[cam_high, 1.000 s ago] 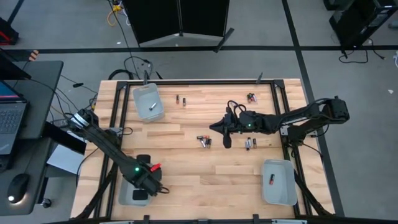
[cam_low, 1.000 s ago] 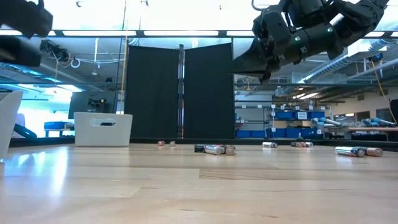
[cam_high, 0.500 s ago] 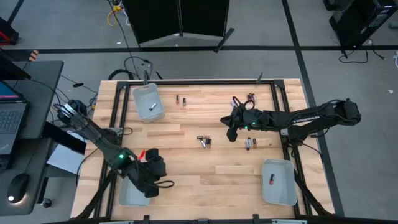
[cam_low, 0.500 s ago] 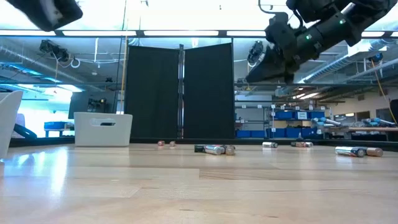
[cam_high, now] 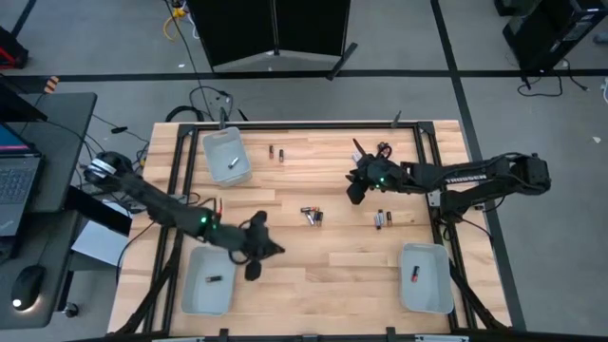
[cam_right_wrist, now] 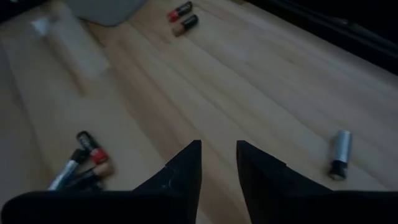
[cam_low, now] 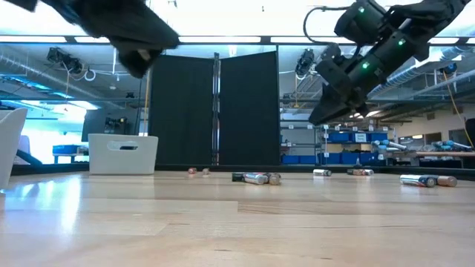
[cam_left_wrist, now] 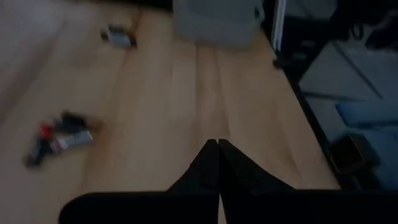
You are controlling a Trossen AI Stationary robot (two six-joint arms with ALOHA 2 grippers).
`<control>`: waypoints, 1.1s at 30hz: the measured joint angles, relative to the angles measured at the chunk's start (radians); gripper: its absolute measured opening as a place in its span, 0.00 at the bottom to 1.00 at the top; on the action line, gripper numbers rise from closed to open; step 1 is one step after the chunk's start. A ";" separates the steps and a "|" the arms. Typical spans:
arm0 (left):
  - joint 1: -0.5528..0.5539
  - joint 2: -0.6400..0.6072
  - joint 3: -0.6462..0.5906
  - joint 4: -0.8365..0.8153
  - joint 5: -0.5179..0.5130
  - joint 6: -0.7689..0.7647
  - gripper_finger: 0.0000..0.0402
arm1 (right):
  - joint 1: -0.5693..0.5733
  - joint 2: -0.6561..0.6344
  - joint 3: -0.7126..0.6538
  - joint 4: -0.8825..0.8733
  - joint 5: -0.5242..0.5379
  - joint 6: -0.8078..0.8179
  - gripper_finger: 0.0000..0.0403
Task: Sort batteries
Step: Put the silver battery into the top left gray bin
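In the high view, the left gripper (cam_high: 255,260), fingers together and empty, is swung from the lower-left pale grey tray (cam_high: 190,296), where a small dark battery (cam_high: 213,280) now lies, toward the centre cluster of batteries (cam_high: 312,215), while the right gripper (cam_high: 353,190), fingers slightly apart, hovers above the table (cam_high: 313,266).

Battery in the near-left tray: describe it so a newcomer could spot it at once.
On the wooden table, find the pale grey tray at the near-left corner, below the left arm. The battery is the single small dark cell lying on the tray's floor; the table's other loose cells lie on bare wood or in other trays.
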 joint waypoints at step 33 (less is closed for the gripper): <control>0.635 0.006 -0.085 0.207 0.639 0.289 0.01 | -0.127 0.129 0.000 -0.019 -0.257 -0.108 0.49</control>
